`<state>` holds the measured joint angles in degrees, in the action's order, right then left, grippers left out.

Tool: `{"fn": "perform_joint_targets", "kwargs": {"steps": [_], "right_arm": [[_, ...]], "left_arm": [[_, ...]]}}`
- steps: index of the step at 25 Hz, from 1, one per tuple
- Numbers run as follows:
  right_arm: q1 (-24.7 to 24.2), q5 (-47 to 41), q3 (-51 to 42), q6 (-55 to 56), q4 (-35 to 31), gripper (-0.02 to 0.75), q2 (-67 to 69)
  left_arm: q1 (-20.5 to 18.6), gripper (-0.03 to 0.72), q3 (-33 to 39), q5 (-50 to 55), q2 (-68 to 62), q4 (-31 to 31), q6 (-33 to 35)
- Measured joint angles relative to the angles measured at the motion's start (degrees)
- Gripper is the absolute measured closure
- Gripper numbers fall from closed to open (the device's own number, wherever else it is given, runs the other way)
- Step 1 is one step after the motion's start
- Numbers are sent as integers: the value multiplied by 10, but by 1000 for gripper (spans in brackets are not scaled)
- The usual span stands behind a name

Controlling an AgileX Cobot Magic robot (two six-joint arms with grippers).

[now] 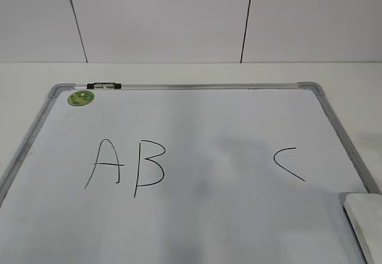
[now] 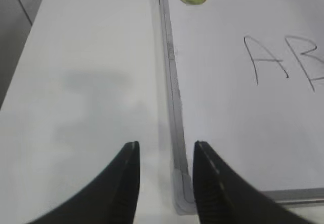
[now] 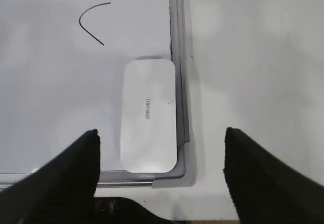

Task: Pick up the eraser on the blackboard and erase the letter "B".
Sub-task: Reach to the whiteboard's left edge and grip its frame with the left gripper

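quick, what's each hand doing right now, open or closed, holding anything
Left hand: open, empty, over the blackboard's left frame.
Right hand: open wide, empty, above the eraser.

Bare lab bench: white table (image 1: 179,73); plain panelled wall (image 1: 161,19).

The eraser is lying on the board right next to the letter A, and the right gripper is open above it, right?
Not quite. The eraser lies in the blackboard's corner below the C, far from the A. The right wrist view shows it. The right gripper is indeed open above it.
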<state>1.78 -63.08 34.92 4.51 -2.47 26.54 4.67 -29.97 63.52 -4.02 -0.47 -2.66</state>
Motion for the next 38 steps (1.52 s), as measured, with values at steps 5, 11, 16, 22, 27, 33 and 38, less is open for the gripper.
{"fn": "perform_joint_targets", "kwargs": {"steps": [5, 11, 16, 22, 27, 33, 38], "right_arm": [[0, 7, 17, 10, -39, 154, 101], [0, -12, 57, 11, -48, 154, 197], [0, -16, 93, 12, -51, 154, 240], [0, -16, 104, 12, -53, 154, 264], [0, -17, 104, 12, -54, 154, 267], [0, -17, 104, 12, -55, 154, 267], [0, -20, 104, 12, -55, 154, 267]], "left_arm": [[0, 399, -4, 3, -132, -4, 0], [0, 398, -63, 20, -302, -29, 0], [0, 398, -121, 22, -433, -30, 0], [0, 398, -186, -17, -599, -25, 0], [0, 399, -247, -59, -724, -22, 8], [0, 399, -325, -80, -866, -2, 13], [0, 399, -353, -103, -948, 15, 15]]}}
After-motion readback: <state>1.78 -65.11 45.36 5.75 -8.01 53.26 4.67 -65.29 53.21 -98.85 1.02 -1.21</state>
